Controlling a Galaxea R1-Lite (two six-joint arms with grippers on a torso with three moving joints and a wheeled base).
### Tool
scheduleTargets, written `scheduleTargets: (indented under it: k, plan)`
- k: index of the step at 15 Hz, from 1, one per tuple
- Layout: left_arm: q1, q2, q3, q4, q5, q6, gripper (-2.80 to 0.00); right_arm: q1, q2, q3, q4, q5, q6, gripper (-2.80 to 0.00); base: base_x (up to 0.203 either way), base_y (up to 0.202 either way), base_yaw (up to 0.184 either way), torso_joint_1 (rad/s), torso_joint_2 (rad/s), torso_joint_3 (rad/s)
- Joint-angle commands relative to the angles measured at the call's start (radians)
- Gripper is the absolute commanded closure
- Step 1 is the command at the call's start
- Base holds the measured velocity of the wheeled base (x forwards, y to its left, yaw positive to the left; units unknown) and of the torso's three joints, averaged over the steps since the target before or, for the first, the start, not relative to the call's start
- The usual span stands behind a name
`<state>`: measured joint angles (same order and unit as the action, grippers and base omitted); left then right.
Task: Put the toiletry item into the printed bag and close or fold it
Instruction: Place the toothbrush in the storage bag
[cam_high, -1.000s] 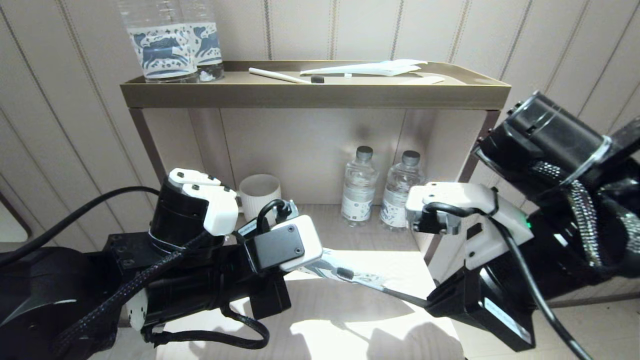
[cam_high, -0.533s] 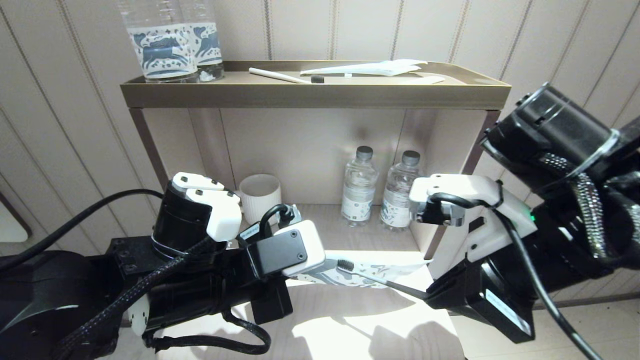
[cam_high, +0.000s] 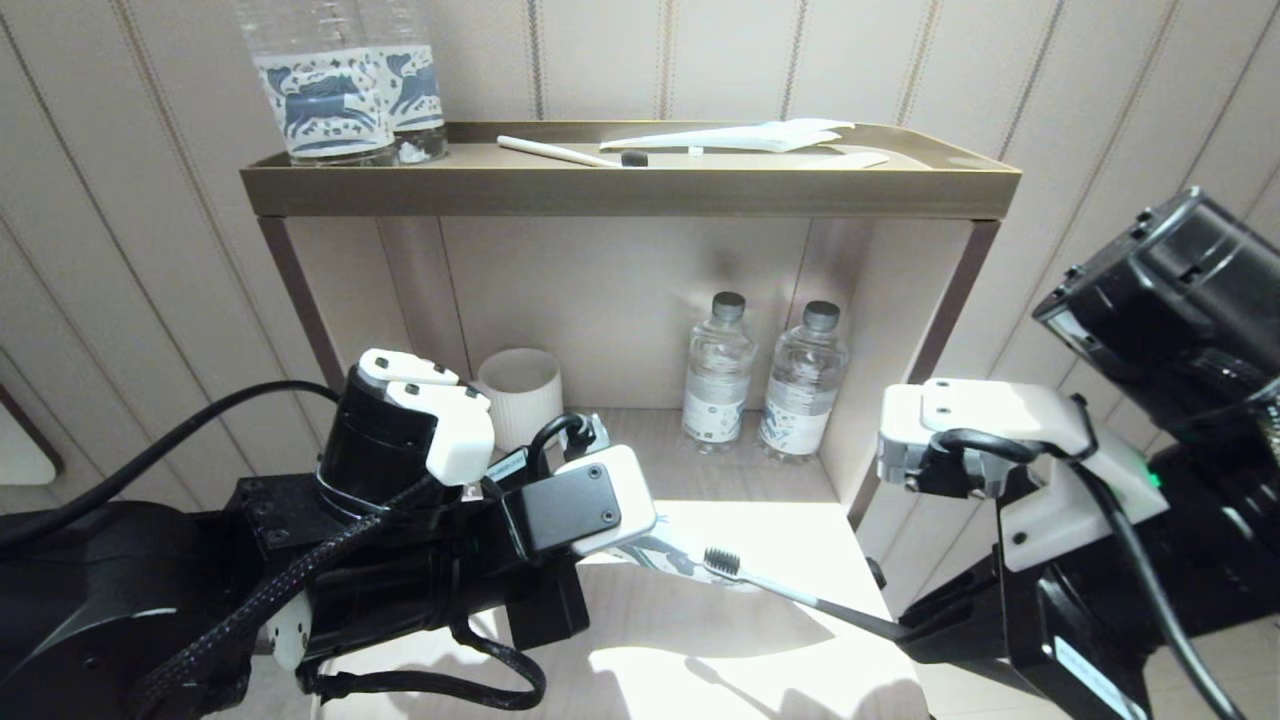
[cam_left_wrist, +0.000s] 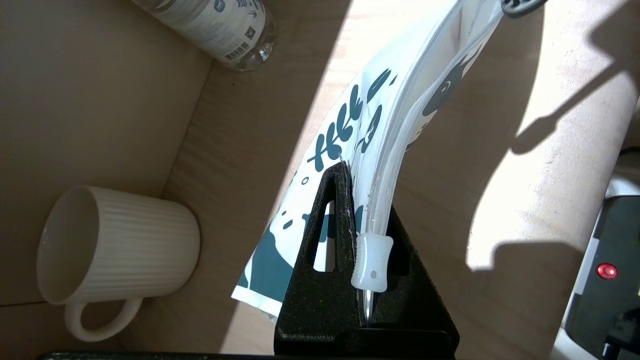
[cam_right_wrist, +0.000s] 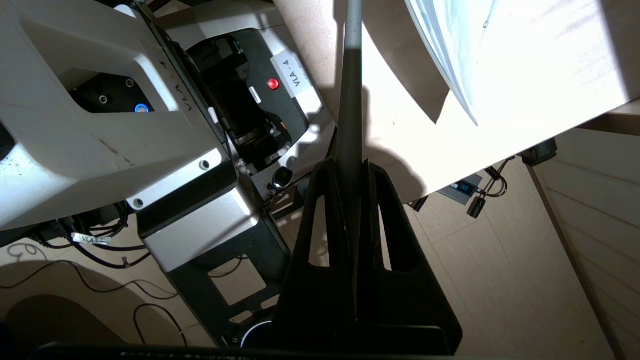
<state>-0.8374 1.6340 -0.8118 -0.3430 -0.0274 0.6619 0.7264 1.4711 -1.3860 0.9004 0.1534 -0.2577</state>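
My left gripper (cam_left_wrist: 367, 200) is shut on the printed bag (cam_left_wrist: 350, 115), pinching it beside its white zip slider (cam_left_wrist: 372, 255). The bag hangs out over the lower shelf, and only its end (cam_high: 660, 548) shows past my left wrist in the head view. My right gripper (cam_right_wrist: 350, 167) is shut on the handle of the toothbrush (cam_right_wrist: 350, 100). The dark bristle head (cam_high: 722, 562) points at the bag's far end and touches or overlaps it. I cannot tell whether the head is inside. The right gripper (cam_high: 890, 628) stands off the shelf's front right corner.
A ribbed white cup (cam_high: 518, 390) and two small water bottles (cam_high: 718, 370) stand at the back of the lower shelf (cam_high: 700, 650). On the top tray (cam_high: 630, 190) are two large bottles (cam_high: 340, 90), another toothbrush (cam_high: 570, 152) and a plain white wrapper (cam_high: 740, 137).
My right arm has drawn back to the right, carrying the toothbrush so its head sits further right and lower. The bag's free end reaches less far right than half a second ago.
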Motion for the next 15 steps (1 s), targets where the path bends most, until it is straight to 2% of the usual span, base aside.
scheduleTargets:
  k: [1, 12, 15]
  plan:
    - [0.000, 0.003, 0.002, -0.002, 0.000, 0.004, 0.00, 0.001, -0.005, -0.005, 0.005, 0.000, -0.002, 0.00, 0.000, 0.000, 0.000, 0.000, 0.00, 0.000]
    - [-0.005, -0.011, 0.013, -0.004, -0.005, 0.007, 0.00, -0.008, 0.072, -0.005, -0.027, 0.000, -0.003, 0.00, 0.000, 0.000, 0.000, 0.000, 0.00, 0.000]
    - [-0.017, -0.036, 0.011, -0.004, -0.016, -0.019, 0.00, -0.002, 0.115, -0.027, -0.059, 0.002, -0.004, 0.00, 0.000, 0.000, 0.000, 0.000, 0.00, 0.000]
